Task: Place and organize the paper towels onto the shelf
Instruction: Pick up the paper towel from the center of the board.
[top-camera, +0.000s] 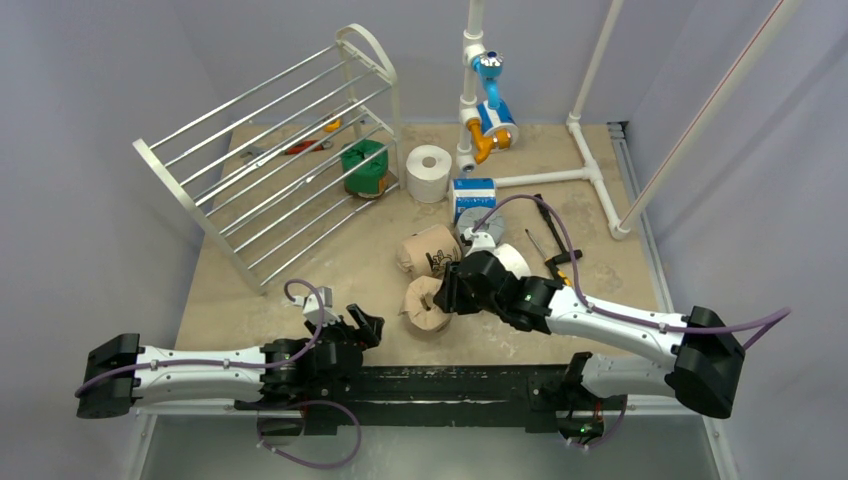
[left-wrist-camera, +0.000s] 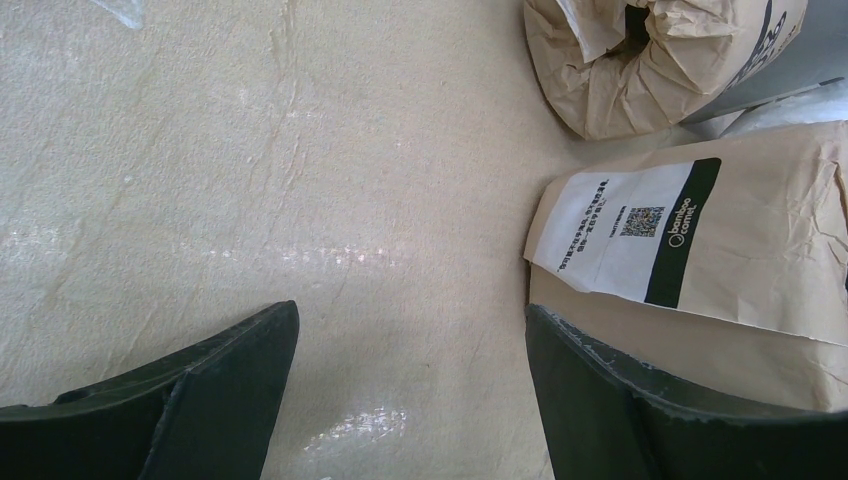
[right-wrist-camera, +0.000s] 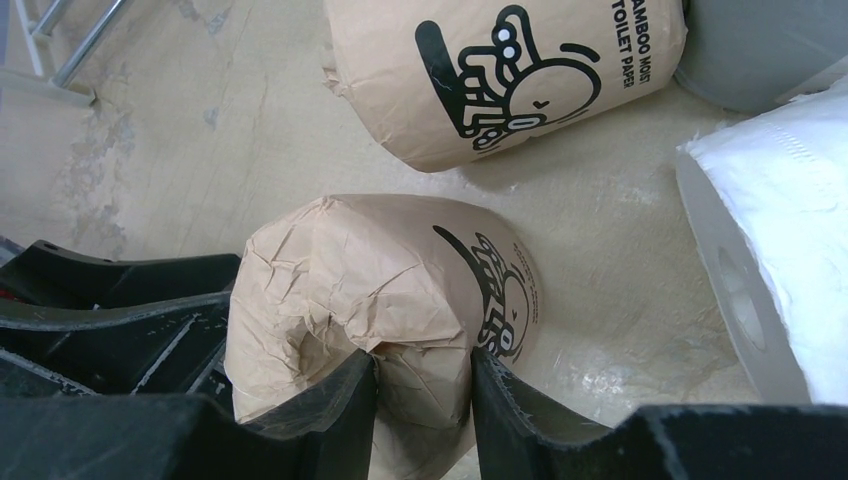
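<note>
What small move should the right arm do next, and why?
Probably lift straight up a little: the right gripper pinches the crumpled end of the near tan roll, which lies on the table, with a second tan roll close behind it.

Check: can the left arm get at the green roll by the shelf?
Probably not: left gripper is open, but shelf rods lie between it and green roll. The shelf rods crowd the roll's left.
</note>
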